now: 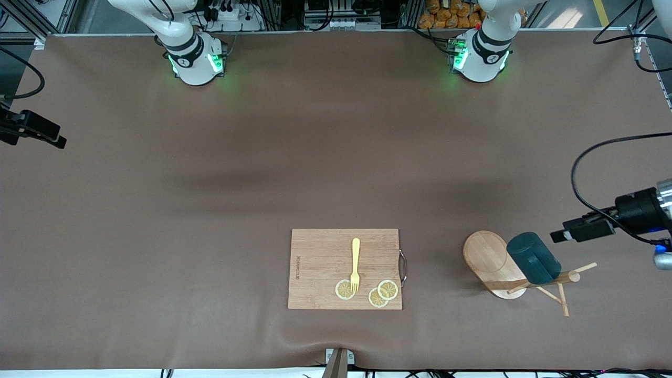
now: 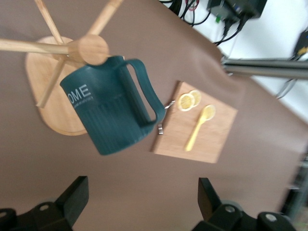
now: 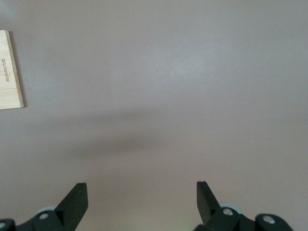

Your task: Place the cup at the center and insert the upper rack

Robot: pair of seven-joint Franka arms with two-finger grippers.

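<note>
- Front view: a dark teal cup (image 1: pixel 534 258) hangs on an upright wooden mug tree (image 1: pixel 512 270) at the left arm's end of the worktop (image 1: pixel 210 210), well apart from the middle.
- The mug tree stands upright, its oval base (image 1: pixel 485 257) flat on the worktop and its post pointing up, thin pegs splayed around the cup.
- The left claw (image 2: pixel 139 211) hovers just off the top of the tree, fingers spread wide and gripping nothing; the wrist view looks along the post, with the cup's handle (image 2: pixel 144 91) facing the cutting board.
- The right claw (image 3: pixel 139 207) also stands open and empty, waiting over bare worktop toward the right arm's end, at the left edge of the front view.
- A cutting board (image 1: pixel 345 269) carrying a yellow fork (image 1: pixel 355 264) and three lemon slices (image 1: pixel 368 291) sits near the middle, close to the front camera.
- The left arm is plainly the nearer one; the cup lies directly ahead of its claw, and its long axis runs at a steep angle to the post, so freeing it likely means sliding it off its peg.
</note>
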